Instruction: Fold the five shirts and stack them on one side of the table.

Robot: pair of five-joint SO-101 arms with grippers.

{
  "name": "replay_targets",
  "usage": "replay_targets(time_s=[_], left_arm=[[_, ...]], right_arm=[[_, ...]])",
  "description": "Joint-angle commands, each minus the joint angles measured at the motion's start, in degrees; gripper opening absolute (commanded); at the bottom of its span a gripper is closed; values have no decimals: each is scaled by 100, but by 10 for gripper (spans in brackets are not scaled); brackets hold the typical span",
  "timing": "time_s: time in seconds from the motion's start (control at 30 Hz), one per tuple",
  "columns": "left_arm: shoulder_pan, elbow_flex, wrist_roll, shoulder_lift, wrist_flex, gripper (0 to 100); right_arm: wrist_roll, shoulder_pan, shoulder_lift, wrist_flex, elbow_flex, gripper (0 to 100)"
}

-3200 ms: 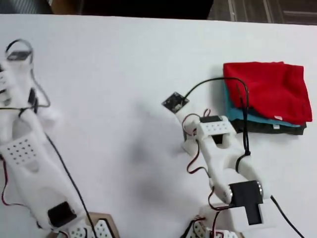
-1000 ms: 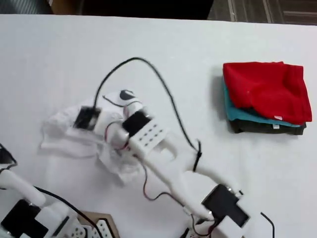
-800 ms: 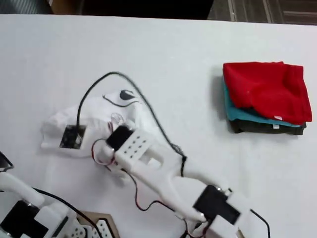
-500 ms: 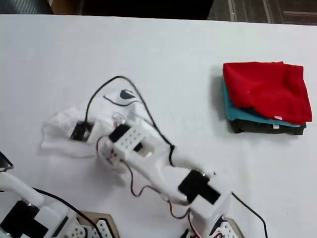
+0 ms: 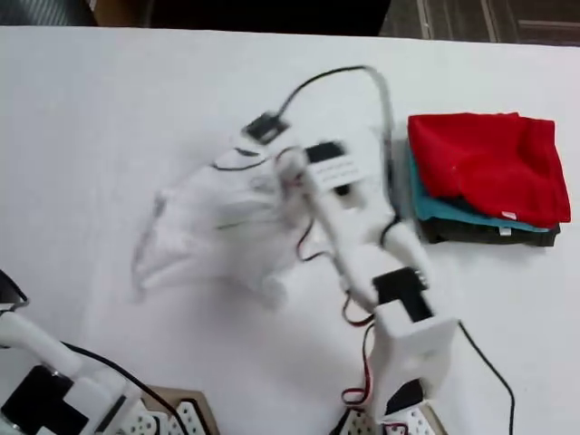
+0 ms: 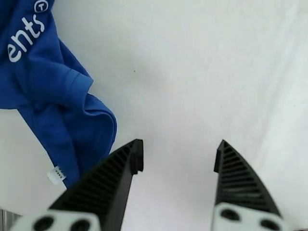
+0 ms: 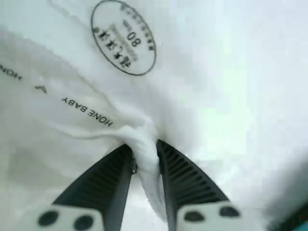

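Note:
A crumpled white shirt lies spread across the middle of the table. My right gripper is shut on a bunched fold of the white shirt near its printed neck label. A stack of folded shirts, red on top of teal and a dark one, sits at the table's right side. In the left wrist view, my left gripper is open above bare table, beside a blue shirt with white lettering.
The right arm stretches from the front edge toward the middle, its black cable looping up close to the stack. Part of the left arm sits at the front left corner. The table's far left is bare white.
The right arm swung from the left of the table toward the right, dragging the white shirt with it toward the stack. Earlier the left arm pulled back to the front left corner.

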Motion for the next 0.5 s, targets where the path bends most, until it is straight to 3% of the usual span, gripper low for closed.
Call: replay_targets(time_s=[0.0, 0.27, 0.47], left_arm=[[229, -13, -9, -220, -70, 256], [492, -13, -9, -220, -70, 256], [378, -22, 0, -220, -264, 256]], right_arm=[[0, 488, -752, 303, -440, 21], [-18, 505, -1508, 470, -492, 50], [-18, 154, -2264, 936, -492, 295]])
